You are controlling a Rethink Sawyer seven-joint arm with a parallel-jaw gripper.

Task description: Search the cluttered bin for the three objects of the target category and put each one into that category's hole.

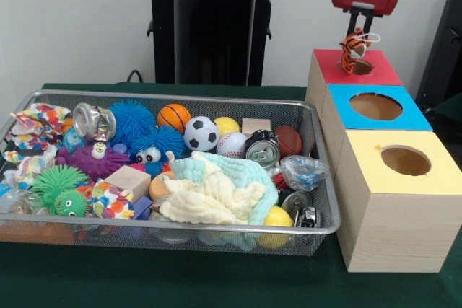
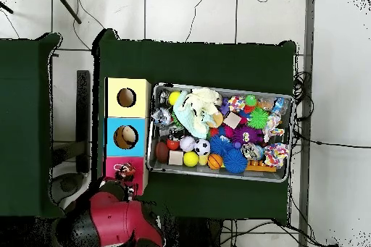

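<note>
Front view: tool (image 1: 359, 34) clamped on tiger toy (image 1: 353, 50), directly above red box's hole (image 1: 359, 67)

A plain pale wall (image 1: 65, 19) stands behind the dark green desk (image 1: 180, 279); the floor (image 2: 333, 56) looks tiled, with loose cables (image 2: 319, 143).

One camera faces me low and close across the table (image 1: 180, 286), the other looks straight down from high above my arm, and both take in the wire bin (image 1: 317, 171) and three boxes (image 1: 404, 200).
</note>
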